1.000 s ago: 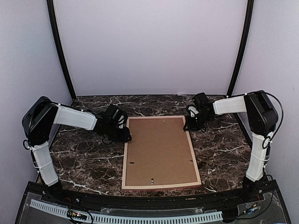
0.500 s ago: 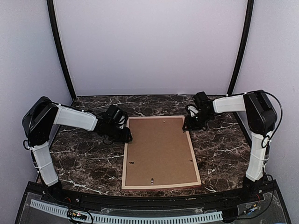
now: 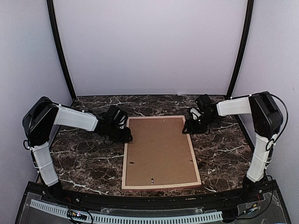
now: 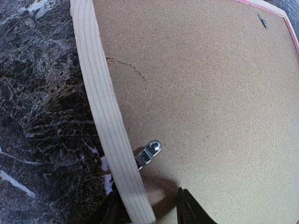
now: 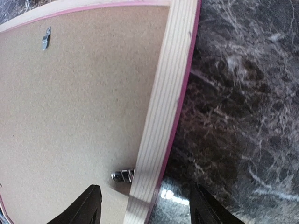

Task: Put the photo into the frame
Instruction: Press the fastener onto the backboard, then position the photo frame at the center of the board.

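The frame (image 3: 125, 158) lies face down on the marble table, its pale wood reverse up and a pink edge showing along its rails (image 5: 161, 112). A brown backing board (image 3: 160, 149) fills it. The photo is hidden. My left gripper (image 3: 125, 135) is open and straddles the left rail (image 4: 105, 107) near the far corner. One finger stands outside the rail and the other over the board, just short of a metal tab (image 4: 150, 151). My right gripper (image 3: 189, 126) is open wide across the right rail, by another tab (image 5: 122, 176).
Dark marble table (image 3: 84, 158) extends on both sides of the frame. Grey walls and two black posts close off the back. More small metal tabs (image 3: 152, 179) sit along the board's edges.
My right gripper's jaws have spread wider around the right rail and its arm has drawn slightly outward. The left gripper has barely moved. The frame lies where it was.
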### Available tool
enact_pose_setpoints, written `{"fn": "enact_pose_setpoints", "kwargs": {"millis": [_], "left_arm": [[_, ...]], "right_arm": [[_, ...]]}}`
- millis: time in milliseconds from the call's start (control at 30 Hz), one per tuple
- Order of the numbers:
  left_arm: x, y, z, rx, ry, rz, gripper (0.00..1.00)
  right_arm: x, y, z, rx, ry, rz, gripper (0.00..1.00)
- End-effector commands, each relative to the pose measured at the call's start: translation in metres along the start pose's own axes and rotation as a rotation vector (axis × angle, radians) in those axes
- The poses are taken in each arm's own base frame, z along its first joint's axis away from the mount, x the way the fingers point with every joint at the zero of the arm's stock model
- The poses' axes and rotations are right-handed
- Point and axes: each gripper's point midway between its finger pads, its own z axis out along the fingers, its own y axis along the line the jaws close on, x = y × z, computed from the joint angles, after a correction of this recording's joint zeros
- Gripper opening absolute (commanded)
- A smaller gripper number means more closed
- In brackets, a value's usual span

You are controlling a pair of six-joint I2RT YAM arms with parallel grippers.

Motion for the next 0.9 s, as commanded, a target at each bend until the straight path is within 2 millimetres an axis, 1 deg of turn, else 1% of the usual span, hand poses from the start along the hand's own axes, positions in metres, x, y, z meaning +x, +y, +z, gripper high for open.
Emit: {"fn": "enact_pose_setpoints", "kwargs": {"millis": [0,133,233,333,367,433,500,533,567,600,633,667,700,733,867], "left_arm": [[0.009,-0.001,0.001,-0.003,0.013,-0.002,0.43],[0.005,-0.002,-0.001,-0.002,0.001,0.005,0.46],[0.003,-0.003,-0.003,0.0,-0.007,0.011,0.49],[0.001,-0.004,-0.008,0.003,-0.017,0.015,0.53],[0.001,-0.005,-0.009,0.005,-0.018,0.018,0.56],[0.001,-0.005,-0.014,0.009,-0.022,0.021,0.61],[0.006,-0.003,-0.018,0.013,-0.021,0.024,0.65],[0.005,-0.004,-0.022,0.02,-0.028,0.027,0.66],[0.009,-0.002,-0.023,0.019,-0.024,0.027,0.7],[0.008,-0.003,-0.028,0.024,-0.034,0.029,0.72],[0.013,-0.001,-0.028,0.02,-0.026,0.03,0.75],[0.012,-0.002,-0.033,0.026,-0.036,0.033,0.78],[0.017,-0.001,-0.034,0.023,-0.028,0.036,0.8],[0.016,-0.002,-0.039,0.03,-0.035,0.042,0.83],[0.03,-0.003,-0.048,0.044,-0.019,0.06,0.9]], "right_arm": [[0.024,0.004,-0.007,-0.009,0.021,0.046,0.65],[0.042,0.012,-0.009,-0.005,0.036,0.042,0.62],[0.053,0.014,-0.008,0.012,0.047,0.039,0.59],[0.061,0.008,-0.004,0.04,0.056,0.051,0.56],[0.063,0.006,-0.004,0.049,0.055,0.058,0.55],[0.063,0.002,-0.002,0.066,0.048,0.071,0.5],[0.061,0.001,-0.001,0.072,0.039,0.083,0.42],[0.06,0.001,0.0,0.075,0.036,0.087,0.39],[0.06,0.0,0.0,0.075,0.034,0.092,0.36],[0.06,0.0,0.001,0.076,0.033,0.096,0.34],[0.059,0.0,0.002,0.078,0.031,0.102,0.32],[0.059,-0.001,0.002,0.082,0.029,0.108,0.3],[0.059,-0.002,0.002,0.087,0.028,0.112,0.29],[0.058,-0.003,0.002,0.094,0.023,0.117,0.28],[0.054,-0.01,0.002,0.116,-0.001,0.149,0.22]]}}
